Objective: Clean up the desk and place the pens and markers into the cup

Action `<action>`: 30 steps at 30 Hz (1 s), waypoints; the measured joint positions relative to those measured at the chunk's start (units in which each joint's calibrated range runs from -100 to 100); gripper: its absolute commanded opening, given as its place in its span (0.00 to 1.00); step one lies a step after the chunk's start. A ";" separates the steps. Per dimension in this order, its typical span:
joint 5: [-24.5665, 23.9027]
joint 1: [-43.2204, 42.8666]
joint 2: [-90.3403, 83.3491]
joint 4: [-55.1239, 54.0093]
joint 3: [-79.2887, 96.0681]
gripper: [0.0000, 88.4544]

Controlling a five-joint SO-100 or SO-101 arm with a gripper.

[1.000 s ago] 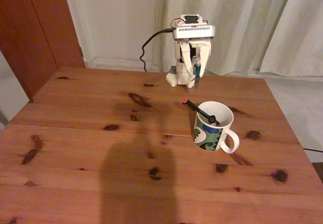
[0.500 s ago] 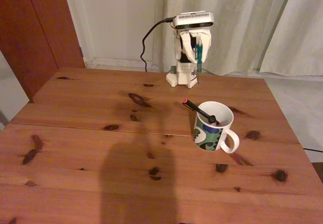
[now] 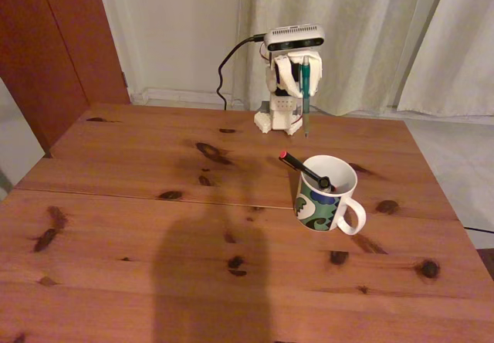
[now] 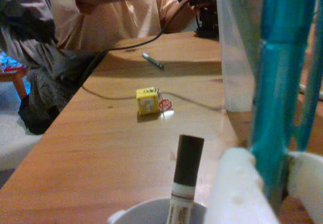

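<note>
In the fixed view the teal pen [image 3: 306, 96] is held upright, tip down, clamped in the gripper [image 3: 303, 88] above the worktop's [image 3: 139, 204] far edge, behind the cup [image 3: 327, 194]. A marker [image 4: 185, 181] standing in the cup, a yellow cube [image 4: 147, 100] and a seated person [image 4: 101, 17] are revealed by the wrist view.

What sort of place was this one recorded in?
Likely a room in a home: a knotty pine table stands by pale floor-length curtains and a wooden door, with a patterned mug on it.

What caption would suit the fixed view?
Robot arm holds a teal pen upright above the desk; patterned cup holds another pen.
</note>
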 measured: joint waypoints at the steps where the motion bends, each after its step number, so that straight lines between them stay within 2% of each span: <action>1: 0.00 0.00 0.00 -0.91 0.59 0.01; 6: 0.00 0.00 2.03 -3.82 1.44 0.01; 12: -0.29 0.00 13.31 -9.62 0.34 0.01; 19: -3.42 0.00 30.00 -11.53 -12.82 0.01; 30: -3.66 0.00 43.14 -11.53 -23.61 0.01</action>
